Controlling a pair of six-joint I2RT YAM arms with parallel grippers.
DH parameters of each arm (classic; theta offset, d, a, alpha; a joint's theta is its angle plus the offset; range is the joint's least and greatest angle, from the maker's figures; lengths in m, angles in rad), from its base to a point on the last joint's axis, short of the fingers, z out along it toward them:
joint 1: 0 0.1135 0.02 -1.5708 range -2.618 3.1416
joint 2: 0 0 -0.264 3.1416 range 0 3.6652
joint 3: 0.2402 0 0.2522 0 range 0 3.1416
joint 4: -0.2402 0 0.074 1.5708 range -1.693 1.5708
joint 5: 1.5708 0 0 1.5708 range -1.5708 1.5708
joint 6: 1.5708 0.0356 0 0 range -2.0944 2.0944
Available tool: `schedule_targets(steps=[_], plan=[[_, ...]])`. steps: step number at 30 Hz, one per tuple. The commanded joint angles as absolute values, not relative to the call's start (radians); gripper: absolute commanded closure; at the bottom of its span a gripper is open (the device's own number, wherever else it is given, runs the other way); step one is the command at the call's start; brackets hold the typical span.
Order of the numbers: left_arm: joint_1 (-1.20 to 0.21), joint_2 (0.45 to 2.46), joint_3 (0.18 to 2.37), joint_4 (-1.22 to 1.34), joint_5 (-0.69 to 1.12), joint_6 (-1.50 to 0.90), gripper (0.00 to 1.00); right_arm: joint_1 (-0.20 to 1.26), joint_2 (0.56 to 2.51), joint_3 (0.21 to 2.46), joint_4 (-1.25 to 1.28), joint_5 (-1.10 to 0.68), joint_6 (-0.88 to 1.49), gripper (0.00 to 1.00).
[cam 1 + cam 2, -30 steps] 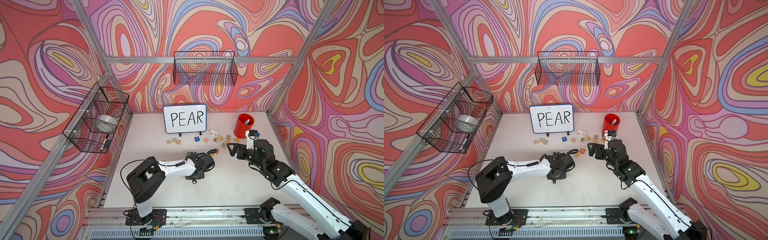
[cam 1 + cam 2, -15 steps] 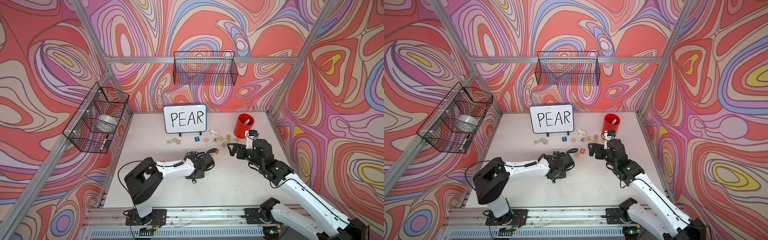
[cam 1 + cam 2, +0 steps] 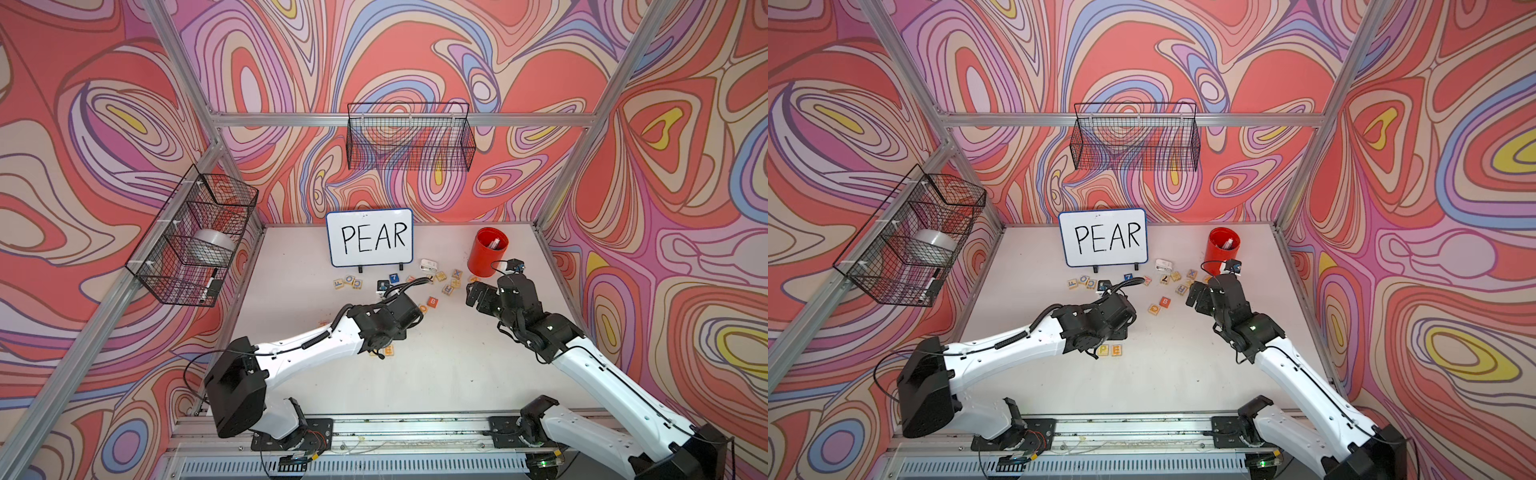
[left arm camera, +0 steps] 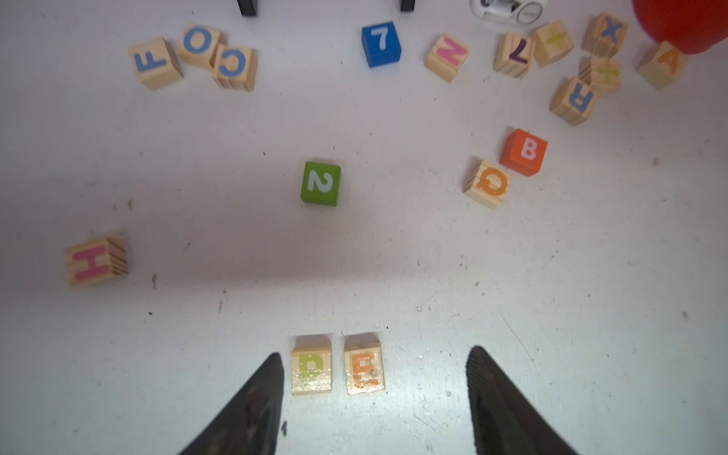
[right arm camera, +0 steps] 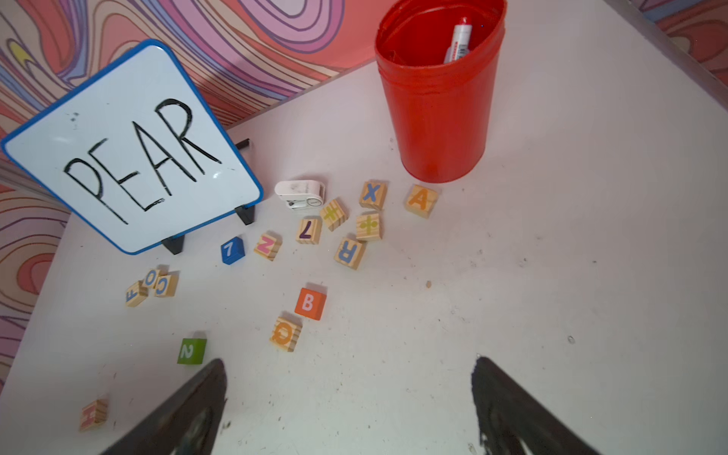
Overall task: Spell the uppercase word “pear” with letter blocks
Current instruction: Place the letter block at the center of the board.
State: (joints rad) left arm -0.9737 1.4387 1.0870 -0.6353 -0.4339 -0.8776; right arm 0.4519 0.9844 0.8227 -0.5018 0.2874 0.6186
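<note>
White tabletop under swirl-painted walls: in a top view the P block and E block lie side by side just below the left pincer, which its own wrist mostly hides. The right pincer hangs over the scattered letters, well apart from that pair.

From the left wrist, the jaws stand well spread and hold nothing. Both blocks lie between them, the P just beside one finger and the E with more room. A sideways drift while lifting away would likely clip the P and break the line.

From the right wrist, the jaws are fully apart and empty. The A block and R block lie well ahead of the fingertips. The A sits close against the red cup, so a descending finger may strike the cup. The R touches, or nearly touches, a plus-marked block, which a wide closing could drag along.

A second ago the left jaws were nearly shut; they have since spread, apparently releasing the E. The right arm has barely shifted.
</note>
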Motion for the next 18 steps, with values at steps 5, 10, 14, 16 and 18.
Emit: schedule_targets(steps=[5, 10, 14, 16, 18], plan=[[-0.973, 1.310, 1.029, -0.674, -0.618, -0.813, 0.10, 0.447, 1.031, 0.842, -0.524, 0.327, 0.682, 0.02], [-0.958, 1.243, 0.988, -0.700, -0.649, -0.817, 0.01, 0.447, 1.067, 0.850, -0.514, 0.311, 0.686, 0.02], [-0.942, 1.204, 0.973, -0.748, -0.667, -0.839, 0.00, 0.446, 1.093, 0.854, -0.483, 0.283, 0.680, 0.02], [-0.934, 1.184, 0.960, -0.758, -0.669, -0.847, 0.00, 0.447, 1.109, 0.858, -0.479, 0.279, 0.680, 0.01], [-0.923, 1.160, 0.943, -0.749, -0.658, -0.848, 0.00, 0.447, 1.127, 0.863, -0.480, 0.278, 0.678, 0.02]])
